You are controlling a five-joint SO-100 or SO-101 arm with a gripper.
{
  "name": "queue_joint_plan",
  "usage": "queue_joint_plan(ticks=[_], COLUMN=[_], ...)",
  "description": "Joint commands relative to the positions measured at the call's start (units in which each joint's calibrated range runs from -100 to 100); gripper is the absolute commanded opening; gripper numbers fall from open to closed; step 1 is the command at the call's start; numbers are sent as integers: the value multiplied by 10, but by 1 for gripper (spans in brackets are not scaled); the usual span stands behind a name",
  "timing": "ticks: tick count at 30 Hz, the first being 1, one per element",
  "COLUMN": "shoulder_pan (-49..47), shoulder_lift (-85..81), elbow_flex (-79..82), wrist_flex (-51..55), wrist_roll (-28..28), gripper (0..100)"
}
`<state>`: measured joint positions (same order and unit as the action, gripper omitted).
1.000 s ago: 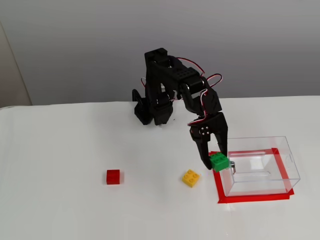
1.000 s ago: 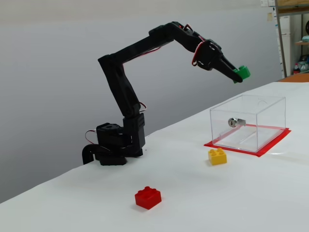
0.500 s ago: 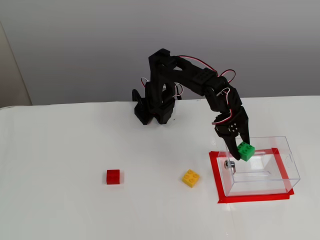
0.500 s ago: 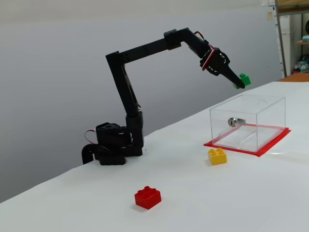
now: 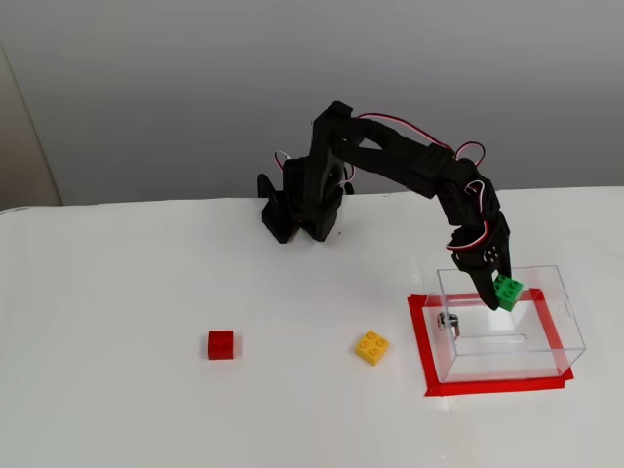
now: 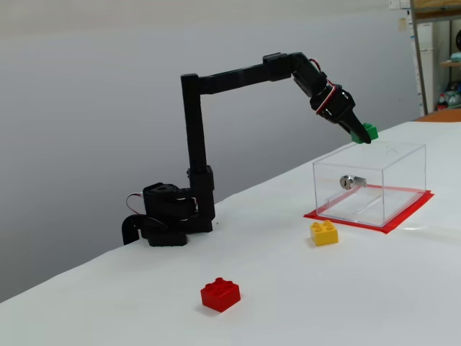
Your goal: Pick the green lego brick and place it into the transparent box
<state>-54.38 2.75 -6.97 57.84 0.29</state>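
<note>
Held over the open box (image 5: 561,322), just above its rim: green brick (image 5: 508,290) pinched in closed jaws, poised for dropping inside. Left on the table (image 5: 117,292): yellow brick (image 5: 371,347), red brick (image 5: 220,344).

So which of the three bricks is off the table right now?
The green lego brick, held in the gripper above the transparent box. The yellow brick and red brick both rest on the table.
</note>
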Motion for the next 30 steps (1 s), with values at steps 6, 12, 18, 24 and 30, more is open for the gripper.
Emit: queue_joint_plan(ticks=[6,12,18,24,30], shoulder_pan=[-6,-7,-5,-4,-2], shoulder_lift=[9,16,15,16,15], elbow_flex=[-48,-47,-47,-47,-47], wrist_flex=[-6,-5,-2,-5,-2], wrist_roll=[3,-1,-2,-1,-1], gripper=[16,17,27,31,31])
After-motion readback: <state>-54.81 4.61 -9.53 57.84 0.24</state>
